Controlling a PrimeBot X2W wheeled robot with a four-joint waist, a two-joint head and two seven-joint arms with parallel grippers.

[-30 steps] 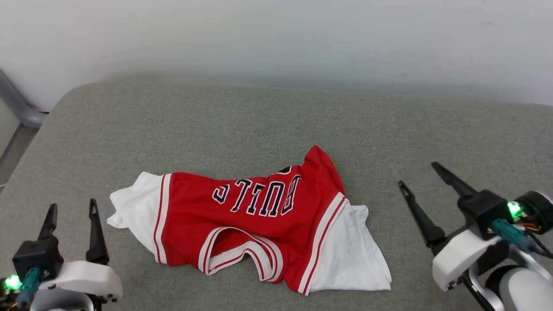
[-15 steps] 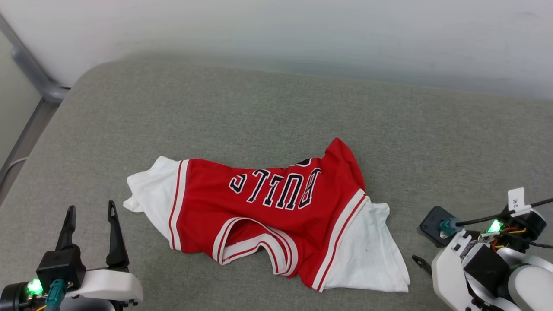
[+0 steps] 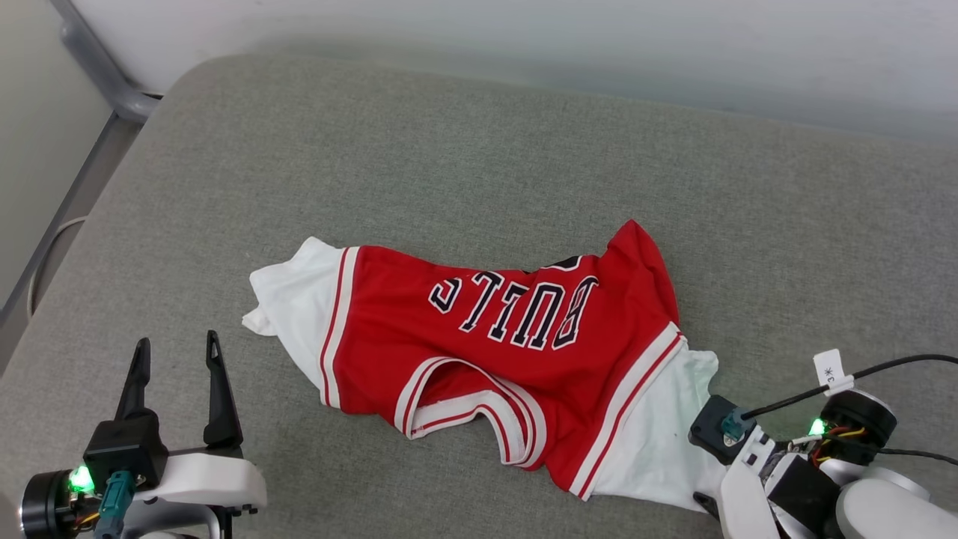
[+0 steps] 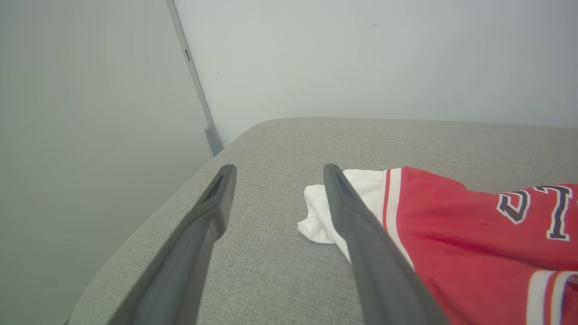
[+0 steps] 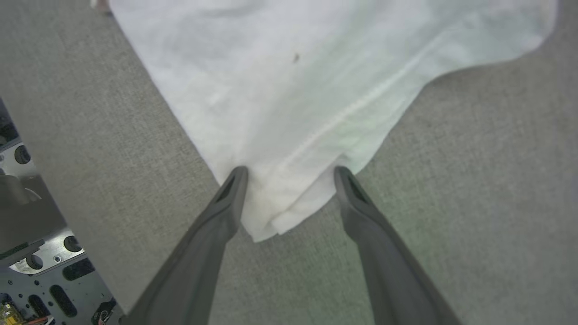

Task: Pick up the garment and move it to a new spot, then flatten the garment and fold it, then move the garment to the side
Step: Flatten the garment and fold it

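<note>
The garment (image 3: 486, 352), a red jersey with white sleeves and upside-down "BULLS" lettering, lies crumpled on the grey cushion (image 3: 449, 150). My left gripper (image 3: 177, 352) stands open at the lower left, a little short of the garment's left white sleeve (image 4: 318, 216); in the left wrist view its open fingers (image 4: 278, 168) hold nothing. My right wrist (image 3: 778, 479) is tipped down over the near right white sleeve (image 3: 658, 449). In the right wrist view the right gripper (image 5: 290, 171) is open, its fingers on either side of that sleeve's corner (image 5: 280, 212).
A pale wall runs behind the cushion. A grey metal post (image 3: 105, 75) stands at the upper left, past the cushion's rounded left edge. Part of my own metal base (image 5: 27, 253) shows beside the cushion's near edge.
The head camera has swung, shifting the whole picture right and up. My right gripper has turned from pointing forward to pointing down over the right sleeve's corner. The left gripper stays open.
</note>
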